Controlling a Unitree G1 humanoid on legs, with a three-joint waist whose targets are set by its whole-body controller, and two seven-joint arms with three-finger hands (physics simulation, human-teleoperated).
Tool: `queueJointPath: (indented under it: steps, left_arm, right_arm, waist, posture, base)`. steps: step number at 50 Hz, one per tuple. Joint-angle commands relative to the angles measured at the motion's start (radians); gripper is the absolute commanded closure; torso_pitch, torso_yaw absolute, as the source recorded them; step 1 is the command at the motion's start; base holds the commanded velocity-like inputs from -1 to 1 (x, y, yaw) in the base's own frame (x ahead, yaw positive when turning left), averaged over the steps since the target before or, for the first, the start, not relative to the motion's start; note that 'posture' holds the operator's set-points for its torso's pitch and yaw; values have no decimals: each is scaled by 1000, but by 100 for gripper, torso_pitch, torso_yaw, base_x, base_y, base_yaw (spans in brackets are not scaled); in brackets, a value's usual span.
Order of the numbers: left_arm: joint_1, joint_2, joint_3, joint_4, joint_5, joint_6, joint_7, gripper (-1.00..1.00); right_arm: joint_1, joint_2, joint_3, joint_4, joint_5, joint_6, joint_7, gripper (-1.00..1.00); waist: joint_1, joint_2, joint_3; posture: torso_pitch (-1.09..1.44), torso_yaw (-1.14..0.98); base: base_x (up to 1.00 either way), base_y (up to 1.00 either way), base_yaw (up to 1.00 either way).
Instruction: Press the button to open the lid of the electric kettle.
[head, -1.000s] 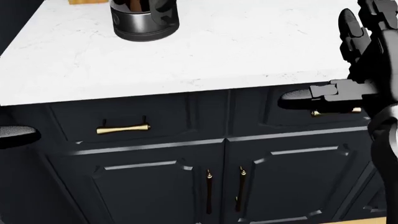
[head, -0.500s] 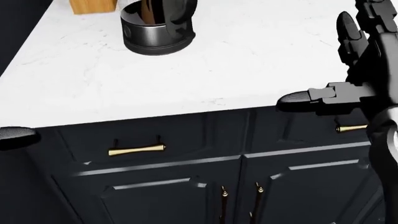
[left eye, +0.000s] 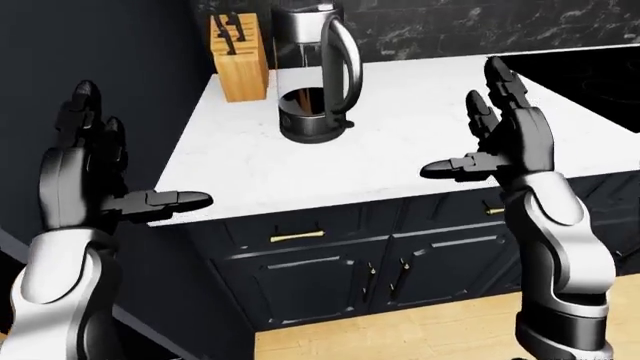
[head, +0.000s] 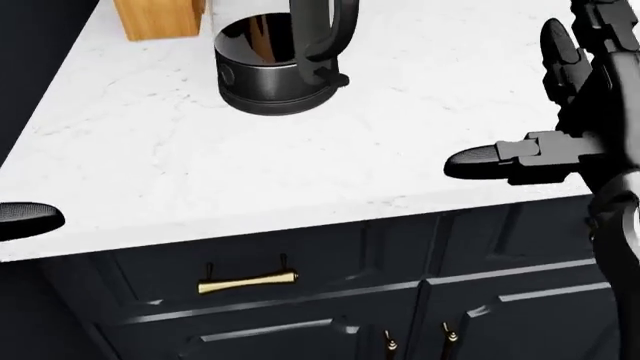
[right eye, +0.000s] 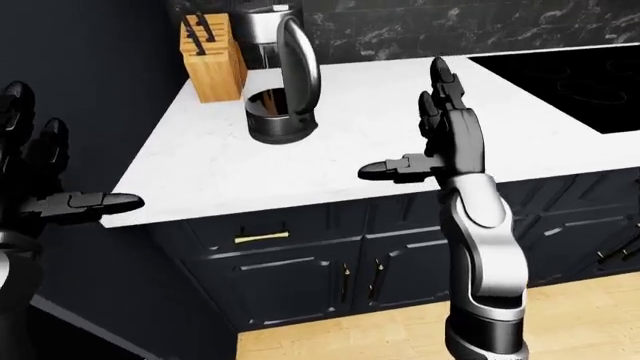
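The electric kettle (left eye: 312, 82) stands on the white marble counter (left eye: 400, 142), near its left end. It has a steel top, a see-through body, a black base and a tall loop handle on its right side. Its lid sits down on top, at the top edge of the left-eye view. My left hand (left eye: 135, 161) is open, fingers up and thumb out, held off the counter's left edge, far from the kettle. My right hand (left eye: 465, 124) is open in the same pose, over the counter's near edge, right of the kettle and apart from it.
A wooden knife block (left eye: 240, 64) stands just left of the kettle by the dark wall. A black cooktop (left eye: 590, 71) lies in the counter at the right. Dark cabinets with brass handles (left eye: 297, 236) are below, and wood floor (left eye: 400, 330) beneath.
The head view has shifted: counter, kettle and drawers slide down and right in the picture, so the camera moved. More of the knife block has come into view. Both hands keep their open pose.
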Motion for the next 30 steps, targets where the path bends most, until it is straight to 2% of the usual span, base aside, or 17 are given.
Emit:
queueJointPath:
  steps: [1, 5, 8, 9, 10, 11, 13, 16, 18, 19, 20, 21, 23, 26, 30]
  left_arm:
    - [-33, 17, 3, -47, -5, -26, -3, -100]
    - [-39, 25, 14, -54, -10, -16, -5, -100]
    - [-49, 35, 16, -65, -16, -1, -3, -100]
    - [-49, 35, 16, -65, -16, -1, -3, -100]
    - [-49, 36, 15, -67, -16, 0, -3, -100]
    - [-50, 37, 14, -72, -17, 5, -4, -100]
    - [-54, 41, 15, -77, -19, 12, -6, -100]
    - [-57, 43, 17, -77, -19, 14, -7, -100]
    - [-58, 45, 19, -78, -19, 16, -7, -100]
    - [-59, 46, 20, -78, -20, 17, -7, -100]
    - [-59, 47, 20, -78, -20, 18, -7, -100]
    - [-61, 46, 22, -78, -21, 18, -6, -100]
    - [-62, 47, 21, -79, -22, 20, -4, -100]
    - [-63, 50, 23, -79, -24, 22, -5, -100]
    - [-71, 58, 24, -82, -27, 30, -5, -100]
  right_arm:
    - [-36, -19, -25, -42, -2, -37, -10, -100]
    - [-43, -25, -30, -42, 4, -32, -13, -100]
    - [-49, -33, -35, -38, 10, -31, -17, -100]
    - [-49, -34, -36, -37, 11, -31, -17, -100]
    - [-50, -36, -37, -36, 12, -31, -18, -100]
    - [-54, -39, -39, -34, 15, -30, -19, -100]
    - [-57, -44, -42, -30, 19, -30, -21, -100]
    - [-61, -47, -43, -26, 22, -31, -25, -100]
    - [-63, -50, -44, -25, 25, -30, -27, -100]
    - [-64, -51, -45, -24, 26, -31, -28, -100]
    - [-64, -52, -45, -24, 27, -31, -28, -100]
    - [-64, -53, -44, -24, 28, -30, -29, -100]
    - [-66, -54, -44, -24, 29, -30, -30, -100]
    - [-69, -56, -44, -24, 31, -28, -32, -100]
    - [-82, -67, -52, -17, 39, -23, -35, -100]
  waist:
    - [-4, -3, -21]
    - [1, -48, -13]
    - [4, -110, -20]
    - [-5, -69, -22]
    - [-1, -89, -21]
    - [-4, -93, -23]
    - [-6, -85, -29]
    - [-10, -51, -12]
    - [-15, -17, -9]
    - [-19, 10, -15]
    - [-20, 53, -29]
    - [-11, 32, -33]
    - [-8, 36, -18]
    - [-1, 6, -24]
    - [3, -33, -15]
  posture:
    - [0, 0]
    - [0, 0]
    - [0, 0]
    - [0, 0]
    - [0, 0]
    - [0, 0]
    - [0, 0]
    - [0, 0]
    - [0, 0]
    - [0, 0]
    - [0, 0]
    - [0, 0]
    - [0, 0]
    - [0, 0]
    - [0, 0]
  base:
    - [14, 15, 0]
    - [14, 14, 0]
    - [14, 14, 0]
    - [14, 15, 0]
    - [13, 16, 0]
    - [13, 15, 0]
    - [14, 14, 0]
    - [15, 13, 0]
    - [14, 11, 0]
    - [15, 9, 0]
    - [14, 9, 0]
    - [15, 7, 0]
    - [14, 6, 0]
    - [14, 7, 0]
    - [14, 6, 0]
